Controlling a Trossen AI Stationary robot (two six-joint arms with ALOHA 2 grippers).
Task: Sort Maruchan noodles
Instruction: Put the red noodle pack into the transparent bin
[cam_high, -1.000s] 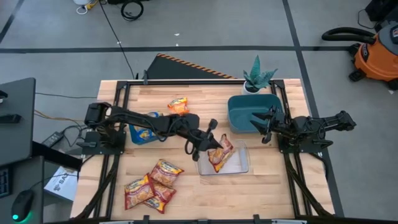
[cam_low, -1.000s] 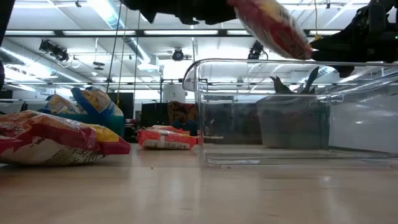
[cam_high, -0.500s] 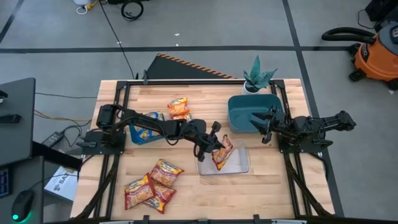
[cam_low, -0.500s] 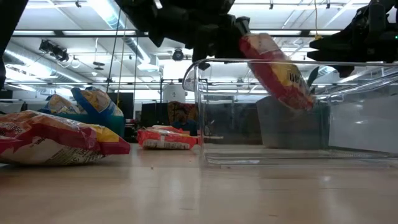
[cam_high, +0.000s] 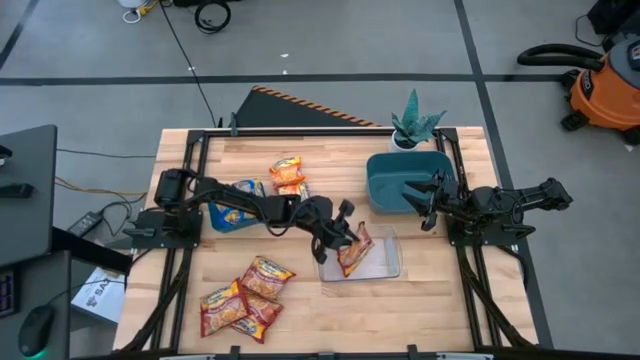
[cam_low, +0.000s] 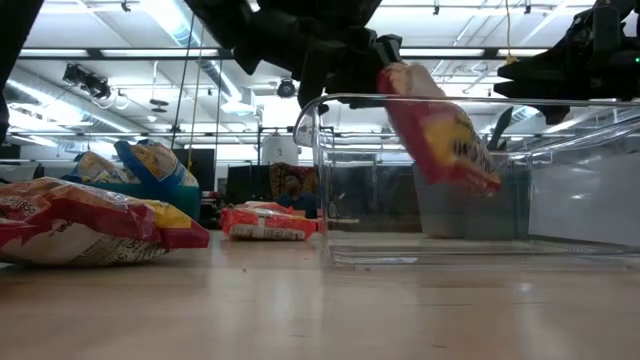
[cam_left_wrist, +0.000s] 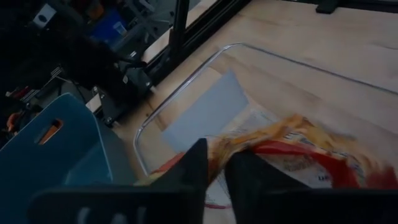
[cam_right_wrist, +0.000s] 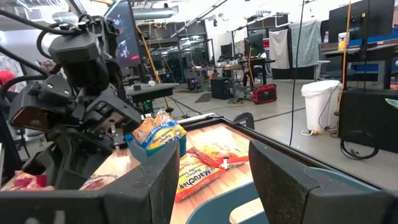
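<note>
Wooden table with clear bin as landmark: left gripper, clenched on red packet, now lower, packet tip inside bin, release pending; right gripper, fingers spread, parked beyond bin, over teal tub.

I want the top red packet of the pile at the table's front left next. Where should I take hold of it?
Judging from the high view, take the top red packet by its free edge toward the table's middle, coming from above with the left end effector, once it lets go of the packet hanging tilted in the clear bin. That packet lies flat, overlapping those beneath, so a pinch at the overhanging edge should lift it alone.
</note>
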